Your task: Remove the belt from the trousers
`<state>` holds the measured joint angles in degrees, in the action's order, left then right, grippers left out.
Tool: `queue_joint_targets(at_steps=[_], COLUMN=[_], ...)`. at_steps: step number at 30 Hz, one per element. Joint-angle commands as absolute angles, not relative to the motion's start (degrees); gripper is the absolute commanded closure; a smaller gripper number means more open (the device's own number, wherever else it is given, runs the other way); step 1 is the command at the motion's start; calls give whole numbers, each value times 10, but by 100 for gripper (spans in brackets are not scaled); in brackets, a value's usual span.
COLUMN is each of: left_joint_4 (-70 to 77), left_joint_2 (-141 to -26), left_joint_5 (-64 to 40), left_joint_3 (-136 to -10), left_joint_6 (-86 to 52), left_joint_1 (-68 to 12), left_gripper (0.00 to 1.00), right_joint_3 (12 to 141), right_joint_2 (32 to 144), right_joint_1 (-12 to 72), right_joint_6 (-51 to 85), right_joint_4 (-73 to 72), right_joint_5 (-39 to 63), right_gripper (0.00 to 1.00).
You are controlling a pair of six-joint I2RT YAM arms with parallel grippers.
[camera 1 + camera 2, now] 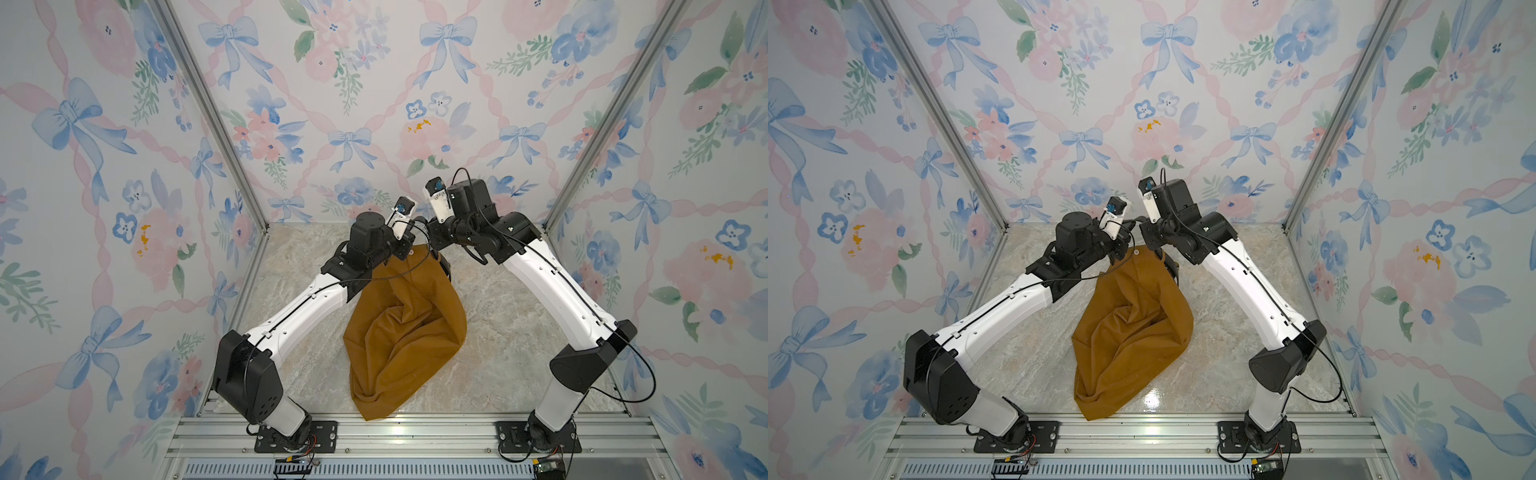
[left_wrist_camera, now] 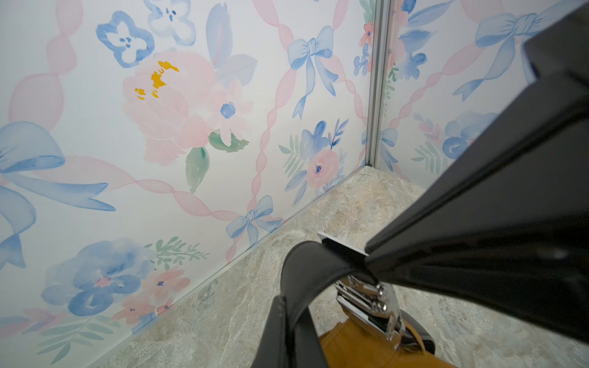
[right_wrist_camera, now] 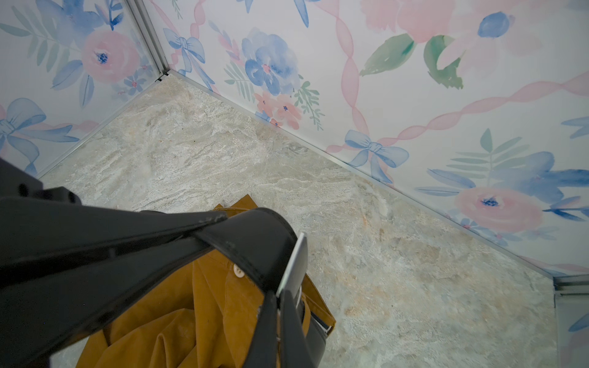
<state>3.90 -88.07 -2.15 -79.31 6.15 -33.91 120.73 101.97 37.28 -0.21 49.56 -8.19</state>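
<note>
The mustard trousers (image 1: 399,332) (image 1: 1129,340) hang from their waistband at the back middle, and the legs lie crumpled on the table. In both top views the two wrists meet above the waistband. My left gripper (image 2: 288,306) is shut on the black belt (image 2: 309,264), which loops up to its silver buckle (image 2: 369,299). My right gripper (image 3: 279,291) is shut on the buckle's flat metal plate (image 3: 294,261), just beside the strap (image 3: 255,235). A white button (image 3: 238,270) shows on the waistband under the strap. Part of the belt is hidden inside the cloth.
The marble-patterned tabletop (image 1: 498,332) is walled by floral panels at the back and on both sides. An aluminium rail (image 1: 415,432) carrying both arm bases runs along the front. The trouser hem reaches that rail.
</note>
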Motion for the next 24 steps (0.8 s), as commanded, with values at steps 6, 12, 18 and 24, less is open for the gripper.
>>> queue_joint_targets(at_steps=[6, 12, 18, 24], left_joint_4=[54, 50, 47, 45], left_joint_2=[-884, -885, -886, -887], left_joint_5=[-41, -42, -37, -37], left_joint_3=[-822, -823, -823, -825], left_joint_6=[35, 33, 34, 33], left_joint_1=[-343, -344, -344, -344], left_gripper=[100, 100, 100, 100], right_joint_3=[1209, 1222, 1223, 1225], right_joint_2=[1041, 1054, 1058, 1063], right_joint_1=[378, 378, 379, 379], right_joint_6=[1, -5, -4, -7], right_joint_4=[504, 521, 532, 543], right_joint_5=[-77, -81, -86, -87], right_gripper=[64, 68, 80, 67])
